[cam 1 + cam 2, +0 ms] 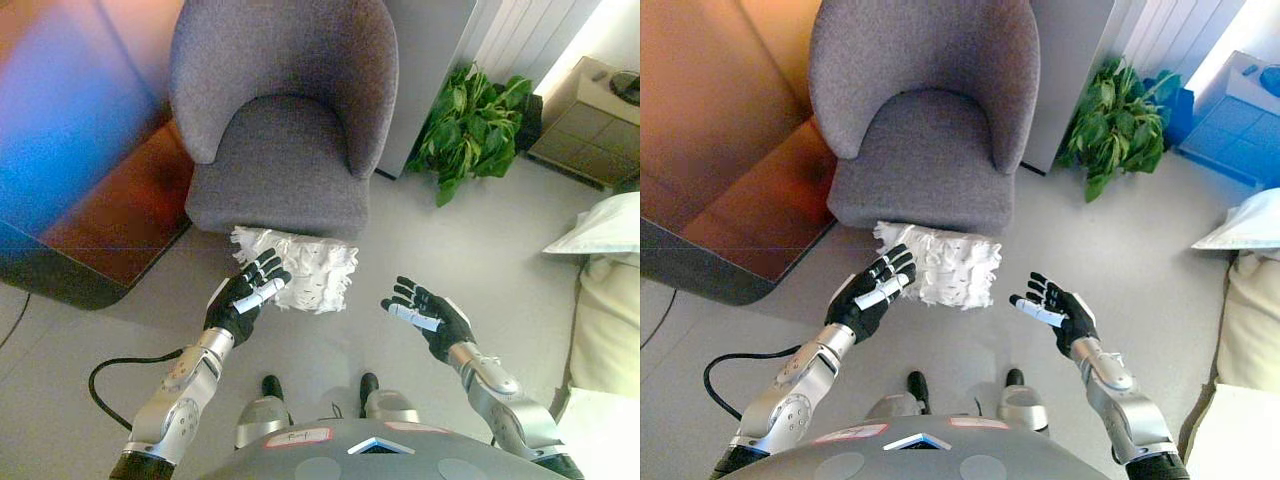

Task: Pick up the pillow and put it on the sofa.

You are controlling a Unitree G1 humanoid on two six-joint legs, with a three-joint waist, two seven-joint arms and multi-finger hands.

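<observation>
While lying on the floor against the front of the grey sofa, white pillow untouched. Left hand at its left edge, fingers spread; right hand apart, fingers spread.

light: bright, even daylight | source: upper right, window side washed out | shadows: soft under armchair | focus: mild softness throughout

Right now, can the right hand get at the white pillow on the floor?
Probably yes. The right hand is open beside the pillow, apart from it, and only bare floor lies between them.
</observation>
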